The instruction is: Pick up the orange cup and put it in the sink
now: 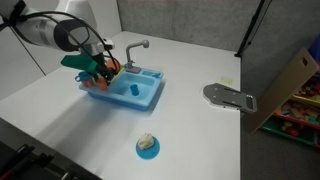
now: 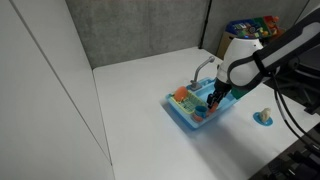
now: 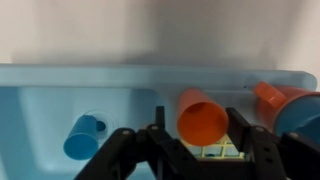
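**Cup in the jaws, basin lying off to one side**

The orange cup point(image 3: 203, 118) is standing mouth-toward-camera, its long axis running along the fingers. The gripper point(image 3: 198, 126) is closing around it from both sides. It is resting on the sink point(image 3: 60, 80), beside the basin holding the light-blue cup point(image 3: 82, 138), which is lying leftward in the wrist view.

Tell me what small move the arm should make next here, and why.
Probably closing the jaws further on the orange cup. In the wrist view the orange cup sits between the jaws of the gripper, on the part of the sink beside its basin, not over the basin where the light-blue cup lies. Whether the jaws actually grip it cannot be told.
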{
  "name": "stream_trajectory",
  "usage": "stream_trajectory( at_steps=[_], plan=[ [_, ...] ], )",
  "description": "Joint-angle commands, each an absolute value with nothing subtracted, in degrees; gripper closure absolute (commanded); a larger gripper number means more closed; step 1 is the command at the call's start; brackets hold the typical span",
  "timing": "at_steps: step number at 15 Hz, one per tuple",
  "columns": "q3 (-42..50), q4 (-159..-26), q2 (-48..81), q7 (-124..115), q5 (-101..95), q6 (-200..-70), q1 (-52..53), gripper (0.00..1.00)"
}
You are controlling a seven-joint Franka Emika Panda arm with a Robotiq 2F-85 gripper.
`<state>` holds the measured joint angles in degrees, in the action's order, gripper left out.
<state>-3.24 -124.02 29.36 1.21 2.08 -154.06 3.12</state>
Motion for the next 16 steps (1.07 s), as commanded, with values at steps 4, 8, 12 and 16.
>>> stream_trajectory(
  at_steps=[4, 8, 12, 16],
  plan=[
    [-2.0, -122.2, 29.3, -0.5, 0.5, -152.2, 4.2, 0.82],
    [-0.8, -120.8, 28.3, -2.0, -0.4, -149.8, 4.9, 0.83],
    [0.4, -118.2, 28.5, -2.9, -1.1, -146.9, 4.5, 0.83],
    [1.8, -114.5, 30.0, -3.6, -1.2, -143.3, 4.0, 0.83]
  ],
)
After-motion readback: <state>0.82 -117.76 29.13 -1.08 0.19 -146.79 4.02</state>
